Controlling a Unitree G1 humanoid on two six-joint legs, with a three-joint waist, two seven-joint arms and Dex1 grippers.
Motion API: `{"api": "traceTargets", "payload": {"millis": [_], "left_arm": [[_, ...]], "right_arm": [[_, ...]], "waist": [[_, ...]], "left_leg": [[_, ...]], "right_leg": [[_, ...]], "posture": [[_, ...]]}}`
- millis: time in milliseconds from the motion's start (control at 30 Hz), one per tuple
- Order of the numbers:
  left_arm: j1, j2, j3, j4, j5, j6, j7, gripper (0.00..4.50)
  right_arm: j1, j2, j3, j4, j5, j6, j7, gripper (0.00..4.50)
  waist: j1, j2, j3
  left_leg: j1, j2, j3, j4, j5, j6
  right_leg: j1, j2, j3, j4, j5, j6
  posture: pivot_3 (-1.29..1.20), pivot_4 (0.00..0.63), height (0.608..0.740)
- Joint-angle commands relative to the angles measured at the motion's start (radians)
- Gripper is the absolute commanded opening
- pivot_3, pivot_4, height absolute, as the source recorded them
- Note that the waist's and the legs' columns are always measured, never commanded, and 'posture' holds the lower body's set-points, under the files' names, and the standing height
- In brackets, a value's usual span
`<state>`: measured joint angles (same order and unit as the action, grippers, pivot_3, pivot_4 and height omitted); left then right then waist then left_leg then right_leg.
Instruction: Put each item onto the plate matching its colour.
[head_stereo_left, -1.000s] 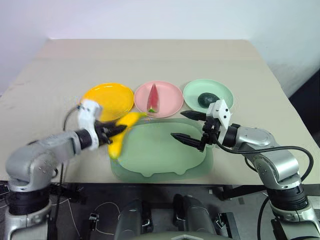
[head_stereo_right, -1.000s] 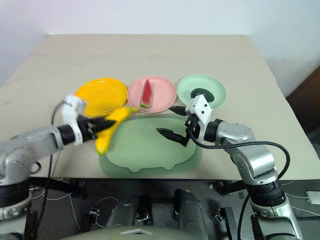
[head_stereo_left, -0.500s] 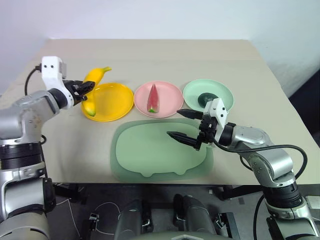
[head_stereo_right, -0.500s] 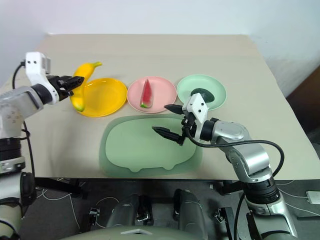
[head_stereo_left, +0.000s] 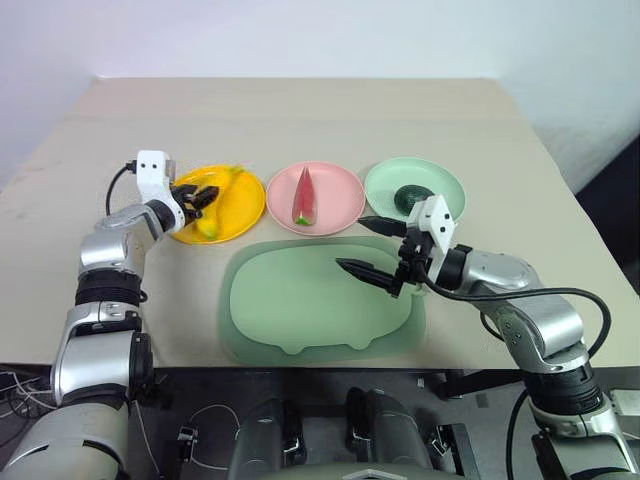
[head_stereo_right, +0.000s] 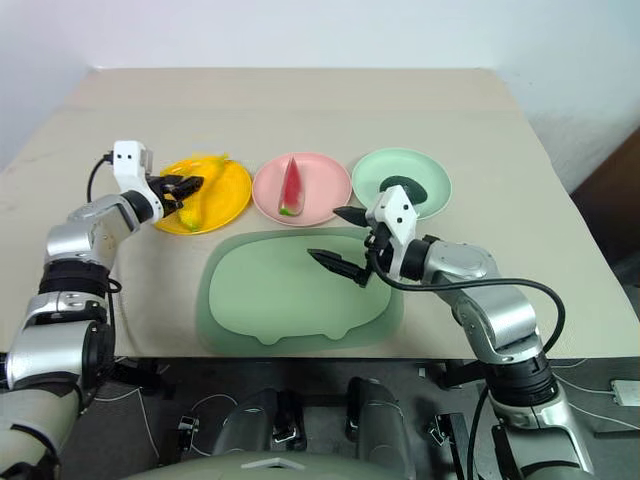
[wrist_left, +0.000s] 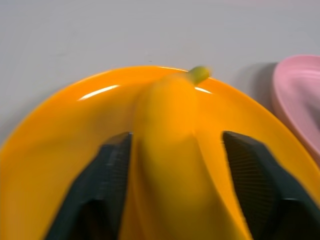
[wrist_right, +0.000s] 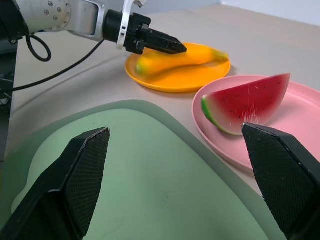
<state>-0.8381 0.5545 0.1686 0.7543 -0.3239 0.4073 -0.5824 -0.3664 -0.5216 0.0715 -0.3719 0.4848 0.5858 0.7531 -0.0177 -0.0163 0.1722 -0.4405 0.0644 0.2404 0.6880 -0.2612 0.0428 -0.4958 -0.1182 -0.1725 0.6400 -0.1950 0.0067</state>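
Though claw-flanked (wrist_left: 170, 190), banana (wrist_left: 172, 165) stem-tip green.

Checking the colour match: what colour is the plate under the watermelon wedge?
Pink; the plate under the watermelon wedge shows best in the right wrist view.

So there's a beige table (head_stereo_left: 320, 120) taking up most of the frame, with a seam running across its top part. A big dull-green board (head_stereo_left: 300, 310) with a lumpy outline lies flat at lower centre, close to the near edge. A white wall (head_stereo_left: 300, 35) fills the top. Under the table edge, along the bottom, some cables (head_stereo_left: 215, 425) trail over a dark floor (head_stereo_left: 470, 420).
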Motion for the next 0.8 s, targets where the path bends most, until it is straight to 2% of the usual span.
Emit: {"api": "traceTargets", "payload": {"millis": [33, 200, 367, 500, 633, 700, 800], "left_arm": [[-0.022, 0.029, 0.028, -0.059, -0.004, 0.009, -0.015, 4.37], [0.022, 0.084, 0.046, -0.196, -0.008, 0.041, -0.022, 4.46], [0.127, 0.128, 0.112, -0.433, -0.099, 0.035, -0.127, 4.46], [0.319, 0.148, 0.204, -0.614, -0.205, -0.068, -0.303, 4.46], [0.513, 0.200, 0.246, -0.750, -0.285, -0.039, -0.455, 4.46], [0.576, 0.206, 0.246, -0.783, -0.279, -0.071, -0.477, 4.46], [0.643, 0.160, 0.255, -0.830, -0.294, -0.133, -0.485, 4.46]], "right_arm": [[-0.011, -0.007, -0.018, -0.048, 0.010, 0.003, -0.008, 4.50], [-0.009, -0.006, -0.020, -0.069, 0.018, 0.024, -0.022, 4.50], [-0.005, -0.002, -0.029, -0.076, 0.034, 0.034, -0.030, 4.50], [0.006, 0.006, -0.039, -0.082, 0.057, 0.051, -0.038, 4.50], [0.024, 0.000, -0.048, -0.087, 0.077, 0.053, -0.034, 4.50], [0.036, -0.006, -0.057, -0.089, 0.095, 0.055, -0.022, 4.50], [0.059, -0.025, -0.068, -0.085, 0.112, 0.044, 0.012, 4.50]], "waist": [[0.000, 0.000, 0.000], [0.000, 0.000, 0.000], [0.000, 0.000, 0.000], [-0.001, 0.000, 0.000], [0.000, 0.000, 0.000], [0.006, 0.000, 0.000], [0.010, 0.000, 0.000]], "left_leg": [[0.000, 0.000, 0.000, 0.001, 0.000, 0.000], [-0.001, 0.001, -0.001, 0.006, -0.001, 0.001], [-0.002, 0.001, -0.002, 0.008, -0.001, 0.002], [-0.002, 0.001, -0.002, 0.009, -0.002, 0.002], [-0.002, 0.002, -0.002, 0.009, -0.002, 0.002], [-0.002, 0.002, -0.002, 0.009, -0.002, 0.002], [-0.002, 0.001, -0.002, 0.010, -0.003, 0.004]], "right_leg": [[0.000, 0.000, 0.000, 0.001, 0.000, 0.000], [-0.001, -0.001, 0.000, 0.007, -0.001, 0.001], [-0.001, -0.001, 0.000, 0.008, -0.001, 0.001], [-0.001, -0.001, 0.000, 0.008, -0.001, 0.000], [-0.001, -0.001, 0.000, 0.008, -0.003, -0.002], [-0.001, -0.002, 0.000, 0.007, -0.003, -0.002], [0.000, -0.002, 0.000, 0.005, -0.005, 0.000]], "posture": [[0.00, 0.150, 0.696], [0.00, 0.150, 0.696], [0.00, 0.150, 0.696], [0.00, 0.150, 0.696], [0.00, 0.150, 0.696], [0.00, 0.150, 0.696], [0.00, 0.150, 0.696]]}}
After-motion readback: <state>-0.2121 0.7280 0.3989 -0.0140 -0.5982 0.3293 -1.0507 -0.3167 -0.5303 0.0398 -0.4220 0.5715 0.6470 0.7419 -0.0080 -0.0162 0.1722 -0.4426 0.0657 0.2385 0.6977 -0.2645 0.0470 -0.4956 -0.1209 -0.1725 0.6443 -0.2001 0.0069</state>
